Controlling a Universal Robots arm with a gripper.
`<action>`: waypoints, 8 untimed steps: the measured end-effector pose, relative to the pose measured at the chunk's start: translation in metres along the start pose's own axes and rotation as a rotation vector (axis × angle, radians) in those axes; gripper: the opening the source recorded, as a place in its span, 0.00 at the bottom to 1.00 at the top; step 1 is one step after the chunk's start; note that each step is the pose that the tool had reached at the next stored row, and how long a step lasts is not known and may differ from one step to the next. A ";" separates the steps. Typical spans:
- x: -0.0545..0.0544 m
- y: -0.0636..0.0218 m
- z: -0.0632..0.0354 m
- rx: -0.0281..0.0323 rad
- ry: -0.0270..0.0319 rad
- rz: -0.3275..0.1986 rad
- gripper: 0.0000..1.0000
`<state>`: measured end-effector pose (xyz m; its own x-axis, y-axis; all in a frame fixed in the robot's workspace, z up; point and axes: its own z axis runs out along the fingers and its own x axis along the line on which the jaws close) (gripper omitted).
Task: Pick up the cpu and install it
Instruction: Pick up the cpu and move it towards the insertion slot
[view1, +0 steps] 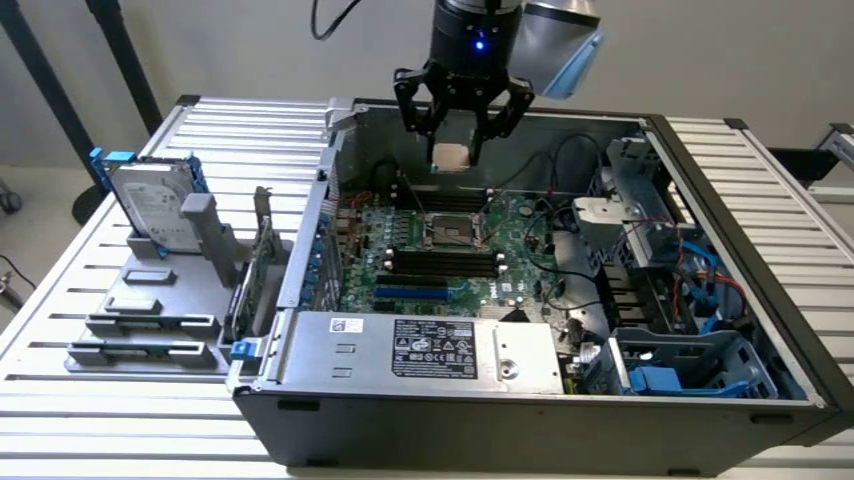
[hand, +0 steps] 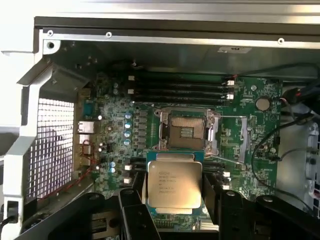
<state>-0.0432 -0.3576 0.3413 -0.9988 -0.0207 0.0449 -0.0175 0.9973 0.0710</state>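
Pale slatted tabletop (view1: 94, 420) fills the scene under a grey wall. At the exterior view's left, a hard drive (view1: 150, 208) in a blue frame stands upright in a grey holder (view1: 200, 235), with lower grey blocks (view1: 147, 340) lined up in front of it. Next comes an open case (view1: 534, 425) lying on its side, a labelled power supply (view1: 427, 347) along its near wall and a green board (view1: 441, 265) on its floor. Above the middle of the board hangs the gripper (view1: 458, 135), its jaws closed on the cpu (view1: 453, 156), which is held in the air clear of the board and apart from the socket (view1: 451, 232) below it. In the wrist view the cpu's silver, lettered top faces the camera, pinched at two opposite edges by dark fingers (hand: 132, 212), and the socket stands uncovered, its contacts showing, just beyond the chip, with black memory slots (hand: 180, 86) past that. Further to the exterior view's right, black cables (view1: 577, 150) loop over the board, then a metal drive cage (view1: 641, 200) and blue plastic parts (view1: 663, 381) sit against the case's wall.
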 end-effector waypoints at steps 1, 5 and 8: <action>-0.003 0.0031 0.0020 -0.0001 -0.0001 0.000 0.55; -0.010 0.0164 0.0100 -0.0001 -0.0002 0.000 0.55; -0.012 0.0268 0.0160 -0.0001 -0.0001 0.000 0.55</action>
<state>-0.0320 -0.3295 0.3267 -0.9988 -0.0207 0.0447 -0.0175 0.9973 0.0711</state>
